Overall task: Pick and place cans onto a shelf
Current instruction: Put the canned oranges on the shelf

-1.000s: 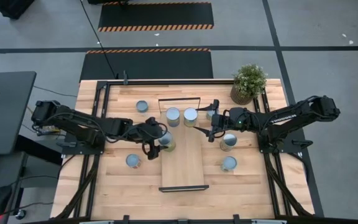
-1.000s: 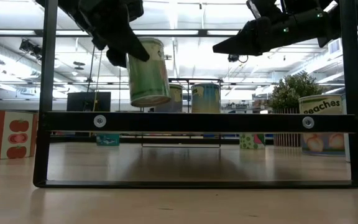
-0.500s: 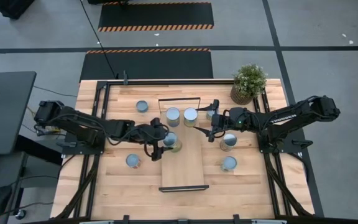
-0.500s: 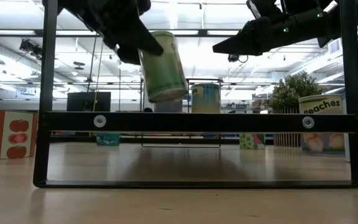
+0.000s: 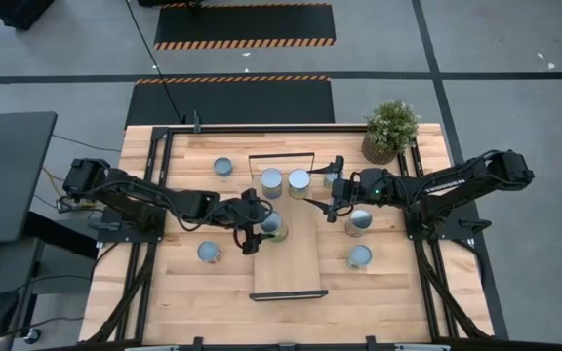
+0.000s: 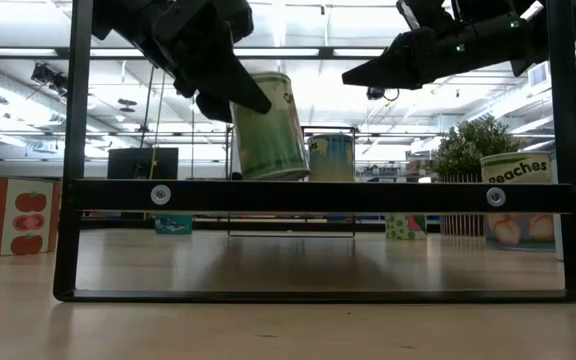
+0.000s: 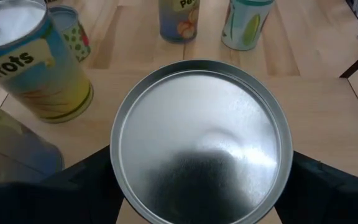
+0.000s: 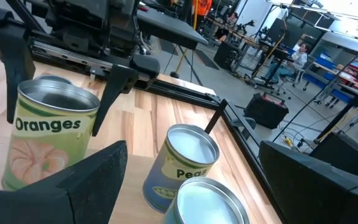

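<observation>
High view places the left gripper [image 5: 259, 230] at the left edge of the shelf [image 5: 295, 255], clamped on a can [image 5: 272, 226]. Low view adds that this green-sided can [image 6: 268, 125] hangs tilted, its base just above the shelf's front bar. Left wrist view shows only its silvery lid [image 7: 199, 140]. Right gripper [image 5: 331, 205] waits open over the shelf's right side.
</observation>
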Controlling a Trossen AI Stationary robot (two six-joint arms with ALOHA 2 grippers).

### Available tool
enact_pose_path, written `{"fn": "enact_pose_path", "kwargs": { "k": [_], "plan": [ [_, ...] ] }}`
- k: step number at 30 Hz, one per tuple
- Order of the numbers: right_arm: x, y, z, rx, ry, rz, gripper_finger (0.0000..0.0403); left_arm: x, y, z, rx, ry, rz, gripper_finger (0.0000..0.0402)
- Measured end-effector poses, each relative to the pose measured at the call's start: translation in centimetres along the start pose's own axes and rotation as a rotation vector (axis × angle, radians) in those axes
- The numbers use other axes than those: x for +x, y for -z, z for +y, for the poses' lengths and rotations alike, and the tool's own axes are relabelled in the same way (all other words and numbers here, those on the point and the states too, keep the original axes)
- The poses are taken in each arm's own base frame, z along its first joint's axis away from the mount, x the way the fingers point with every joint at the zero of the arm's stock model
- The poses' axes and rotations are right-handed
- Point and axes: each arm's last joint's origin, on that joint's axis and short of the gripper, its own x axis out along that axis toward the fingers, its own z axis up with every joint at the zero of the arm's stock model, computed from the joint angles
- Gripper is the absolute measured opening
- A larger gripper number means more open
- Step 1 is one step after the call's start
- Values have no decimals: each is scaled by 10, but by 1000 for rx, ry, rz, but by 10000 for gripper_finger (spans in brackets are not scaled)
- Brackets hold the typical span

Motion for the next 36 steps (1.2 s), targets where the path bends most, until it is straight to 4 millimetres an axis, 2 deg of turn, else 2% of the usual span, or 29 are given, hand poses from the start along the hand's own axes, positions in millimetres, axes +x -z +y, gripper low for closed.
{"fn": "enact_pose_path", "kwargs": {
  "k": [17,23,36],
  "plan": [
    [0,0,0,0,0,0,373,0,4,3,102,-45,43,327],
    [0,0,0,0,0,0,373,-1,10,12,82,-72,124,327],
    [0,0,0,0,-1,0,373,0,10,18,47,-97,126,330]
  ]
}}
